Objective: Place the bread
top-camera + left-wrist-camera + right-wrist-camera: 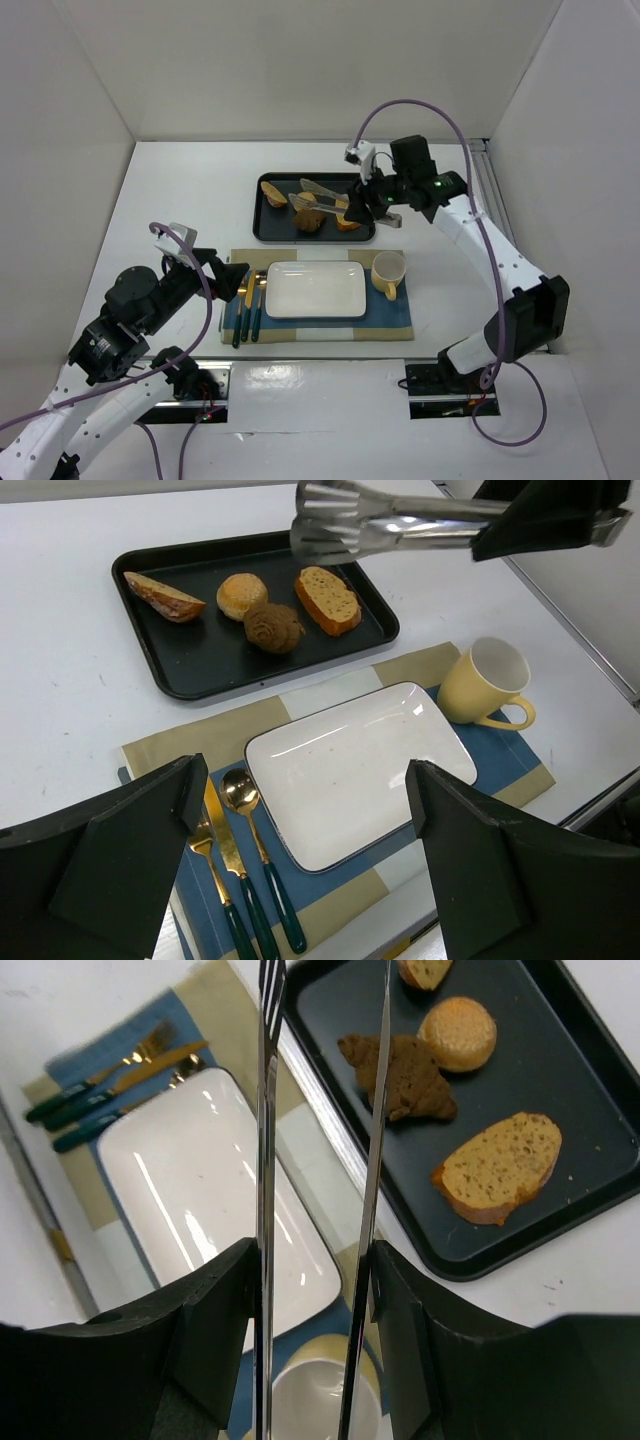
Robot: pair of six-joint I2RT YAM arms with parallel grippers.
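Steel tongs hang over the black tray at the far side of the counter. The right tool is clamped on their two arms. The tong tips stand apart with nothing between them.

The bread – the dark, lumpy croissant – lies on the tray floor near its front rim, below the tong tips and apart from them. It is crowded. A round pale bun sits close against it on the far side, and a golden toast slice lies just beside it. A crusty wedge rests further along the tray, close to the round bun.

On the near side of the tray a blue and tan placemat carries a white rectangular plate, bare on top. A yellow cup stands upright just beside one end of the plate. At the other end a fork, knife and spoon lie side by side – gold heads, dark green handles.

The left tool hovers well above the cutlery end of the mat. Its fingers are spread wide and hold nothing.
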